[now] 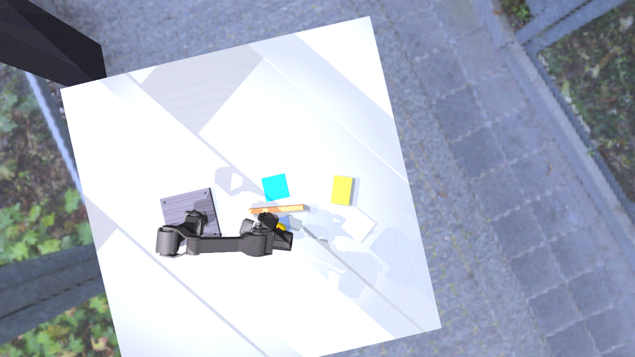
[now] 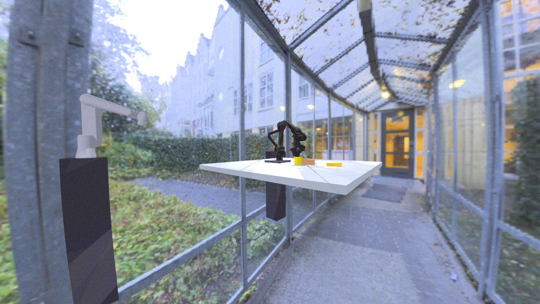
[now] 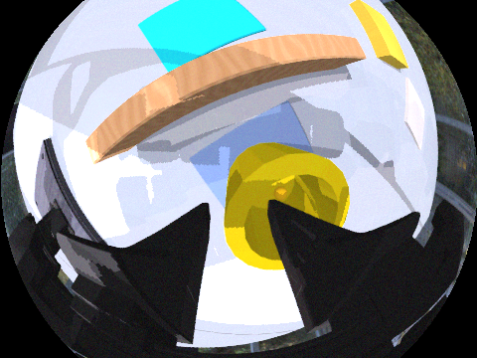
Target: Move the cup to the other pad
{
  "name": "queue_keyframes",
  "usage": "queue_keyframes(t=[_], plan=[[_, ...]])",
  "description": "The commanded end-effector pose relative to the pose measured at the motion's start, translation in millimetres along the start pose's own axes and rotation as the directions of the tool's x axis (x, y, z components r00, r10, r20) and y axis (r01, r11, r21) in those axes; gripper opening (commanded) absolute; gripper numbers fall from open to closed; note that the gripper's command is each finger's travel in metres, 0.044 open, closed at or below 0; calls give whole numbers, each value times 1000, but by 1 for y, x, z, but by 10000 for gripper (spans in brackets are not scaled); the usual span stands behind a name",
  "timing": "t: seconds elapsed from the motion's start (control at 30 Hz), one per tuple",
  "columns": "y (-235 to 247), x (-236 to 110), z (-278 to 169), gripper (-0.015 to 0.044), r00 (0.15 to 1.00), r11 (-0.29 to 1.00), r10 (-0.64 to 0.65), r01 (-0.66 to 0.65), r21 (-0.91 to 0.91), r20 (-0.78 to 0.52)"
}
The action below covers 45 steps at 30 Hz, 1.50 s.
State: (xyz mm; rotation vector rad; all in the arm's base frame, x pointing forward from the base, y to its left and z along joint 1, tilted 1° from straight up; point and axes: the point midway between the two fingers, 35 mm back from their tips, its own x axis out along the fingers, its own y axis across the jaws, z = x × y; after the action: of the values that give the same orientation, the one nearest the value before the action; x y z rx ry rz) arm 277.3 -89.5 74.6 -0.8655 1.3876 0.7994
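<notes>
A yellow cup (image 1: 280,227) (image 2: 298,161) (image 3: 301,182) stands upright on the light blue pad (image 1: 286,220) (image 3: 261,135). A small orange marble shows dimly inside it. The cyan pad (image 1: 275,187) (image 3: 199,23) lies beyond a wooden bar (image 1: 277,208) (image 2: 308,161) (image 3: 226,76) that lies across between the two pads. My gripper (image 3: 238,209) (image 2: 298,153) points down right over the cup, with its fingers partly open. The right fingertip stands over the cup's mouth and the left one just outside its wall. I see no grip on the cup.
A yellow block (image 1: 342,190) (image 2: 333,164) (image 3: 378,34) and a flat white piece (image 1: 358,225) (image 3: 413,113) lie to the right of the pads. The arm's grey base plate (image 1: 177,208) sits to the left on the white table (image 1: 177,133).
</notes>
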Motion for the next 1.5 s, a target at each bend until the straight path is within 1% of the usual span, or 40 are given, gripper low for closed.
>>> queue_keyframes(t=[0.0,0.17,0.4,1.17,1.2,1.47], plan=[[3,9,0,167,1000,1000,11,-11,-5,1],[3,16,0,167,1000,1000,11,-11,-5,1],[3,16,0,167,1000,1000,11,-11,-5,1],[2,14,0,13,1000,1000,7,-7,0,-1],[2,14,0,0,1000,1000,7,-7,0,-1],[0,-2,0,0,1000,1000,8,-8,-1,-1]])
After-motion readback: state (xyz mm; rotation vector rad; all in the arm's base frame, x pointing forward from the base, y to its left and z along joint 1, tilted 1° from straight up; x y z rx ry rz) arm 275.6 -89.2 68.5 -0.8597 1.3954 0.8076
